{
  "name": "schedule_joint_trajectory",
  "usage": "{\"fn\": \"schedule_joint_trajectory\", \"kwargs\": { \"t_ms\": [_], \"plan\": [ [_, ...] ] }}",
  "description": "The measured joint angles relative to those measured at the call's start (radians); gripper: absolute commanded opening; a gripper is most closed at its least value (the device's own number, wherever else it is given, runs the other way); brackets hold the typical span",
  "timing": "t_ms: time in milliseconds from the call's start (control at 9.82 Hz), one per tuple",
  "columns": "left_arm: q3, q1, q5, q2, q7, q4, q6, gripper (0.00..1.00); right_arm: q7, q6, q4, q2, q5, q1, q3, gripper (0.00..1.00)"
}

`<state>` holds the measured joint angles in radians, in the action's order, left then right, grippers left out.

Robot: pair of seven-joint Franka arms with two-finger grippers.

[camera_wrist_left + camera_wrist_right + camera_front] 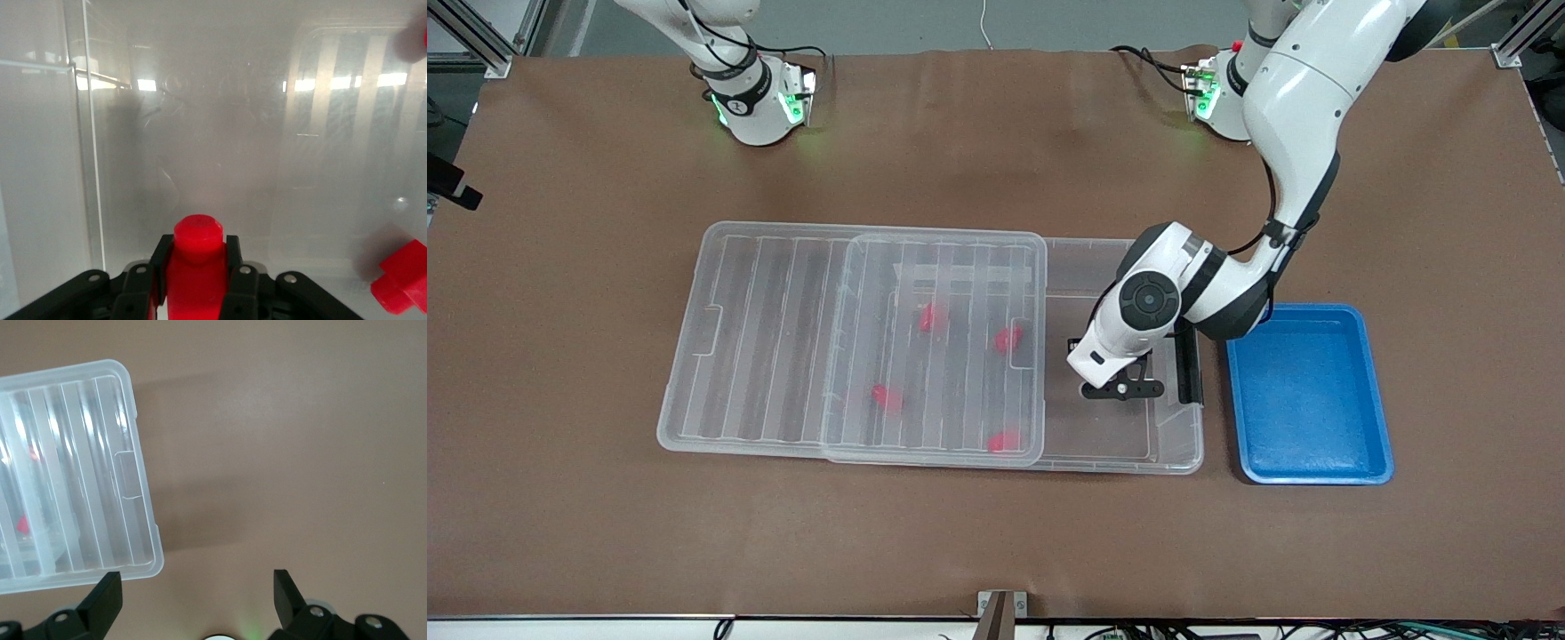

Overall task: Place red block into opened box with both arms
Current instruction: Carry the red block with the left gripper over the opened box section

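Note:
The clear box (1178,449) lies mid-table, its ribbed lid (783,338) slid toward the right arm's end. That leaves the part near the black handle (1187,364) uncovered. My left gripper (1120,388) hangs down into this uncovered part. In the left wrist view the left gripper (197,248) is shut on a red block (197,283), stub pointing out, above the box floor. Several more red blocks (931,317) lie in the box under the lid, and one (403,277) shows nearby. My right gripper (195,581) is open and holds nothing, over bare table beside the lid's end (73,493).
A blue tray (1307,391) sits beside the box at the left arm's end of the table. The right arm rises out of the front view above its base (751,98). Brown table surface surrounds the box on all sides.

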<state>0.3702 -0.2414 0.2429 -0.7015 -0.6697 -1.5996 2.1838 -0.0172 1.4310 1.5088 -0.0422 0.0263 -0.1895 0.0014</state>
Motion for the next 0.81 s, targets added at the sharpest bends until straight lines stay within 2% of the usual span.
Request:
{"fn": "schedule_joint_trajectory", "kwargs": {
  "t_ms": [204, 407, 509, 611, 713, 815],
  "plan": [
    [-0.001, 0.003, 0.009, -0.024, 0.0, 0.0, 0.026, 0.18, -0.011, 0.025, 0.007, 0.004, -0.017, 0.006, 0.007, 1.0],
    [-0.003, 0.006, 0.009, -0.044, 0.0, 0.0, 0.042, 0.38, -0.011, 0.052, 0.011, 0.009, -0.029, 0.016, 0.014, 1.0],
    [-0.003, 0.005, 0.009, -0.051, -0.001, 0.0, 0.05, 0.57, -0.011, 0.06, 0.011, 0.011, -0.03, 0.019, 0.015, 1.0],
    [-0.003, 0.004, 0.009, -0.054, -0.001, 0.0, 0.053, 0.85, -0.011, 0.062, 0.011, 0.011, -0.03, 0.024, 0.015, 1.0],
    [-0.003, 0.003, 0.009, -0.054, -0.001, 0.001, 0.053, 1.0, -0.011, 0.063, 0.011, 0.011, -0.03, 0.027, 0.015, 1.0],
    [-0.003, 0.004, 0.009, -0.054, -0.001, 0.005, 0.054, 1.0, -0.011, 0.063, 0.011, 0.011, -0.03, 0.028, 0.015, 1.0]
  ]
}}
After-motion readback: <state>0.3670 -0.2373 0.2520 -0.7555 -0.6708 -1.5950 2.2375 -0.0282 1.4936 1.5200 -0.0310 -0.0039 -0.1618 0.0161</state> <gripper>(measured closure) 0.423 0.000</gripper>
